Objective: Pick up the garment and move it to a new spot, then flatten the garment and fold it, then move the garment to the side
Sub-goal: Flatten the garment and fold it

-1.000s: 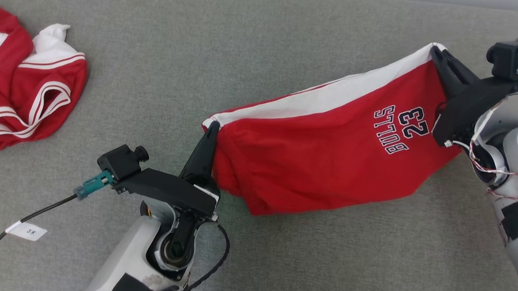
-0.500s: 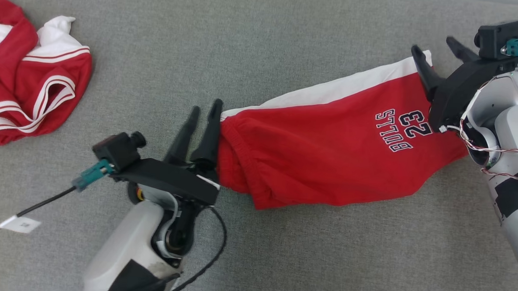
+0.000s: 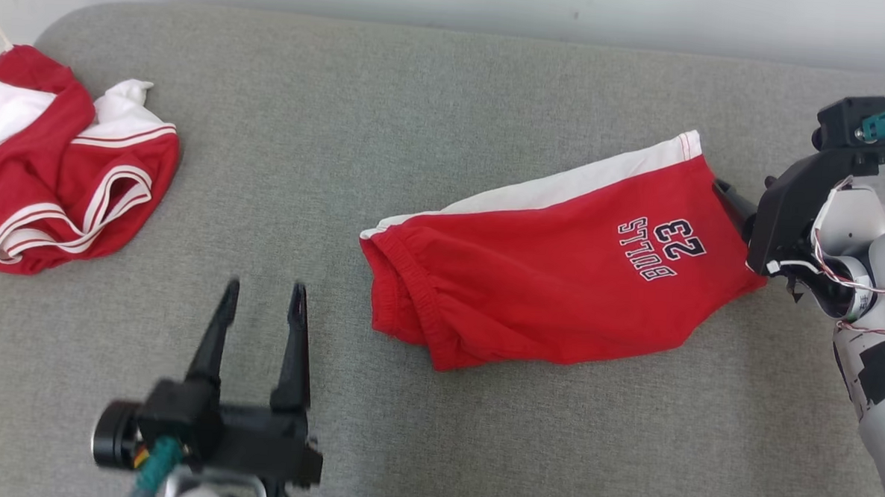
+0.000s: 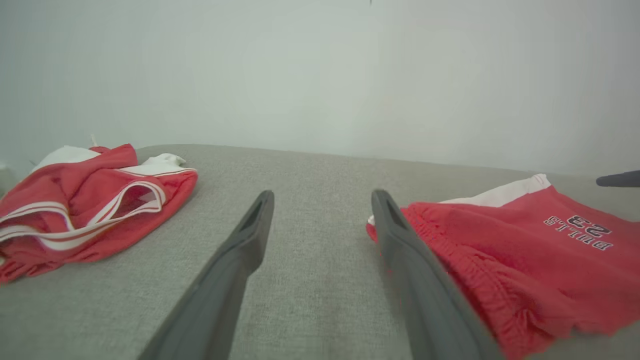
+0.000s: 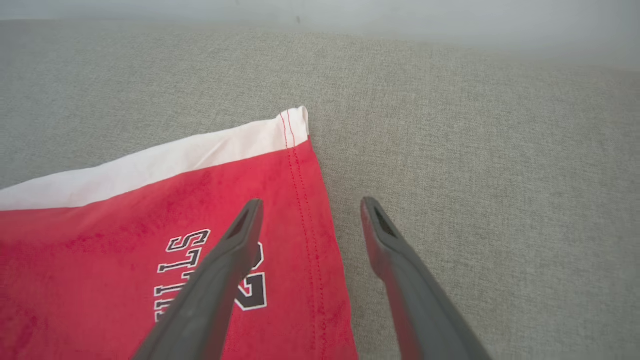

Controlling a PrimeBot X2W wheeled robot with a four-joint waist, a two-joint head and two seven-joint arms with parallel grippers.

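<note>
Crumpled red jersey (image 3: pixel 42 179) (white-trimmed), grey fabric surface (image 3: pixel 343 125)

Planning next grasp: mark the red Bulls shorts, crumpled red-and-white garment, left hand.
red Bulls shorts (image 3: pixel 545 283): head view, red front panel.
crumpled red-and-white garment (image 3: pixel 45 186): head view, red middle.
left hand (image 3: pixel 264 287): head view, between fingertips.

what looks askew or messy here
The red shorts lie slanted on the grey cushion, their waistband end bunched rather than flat. A second red and white garment sits crumpled at the far left.
</note>
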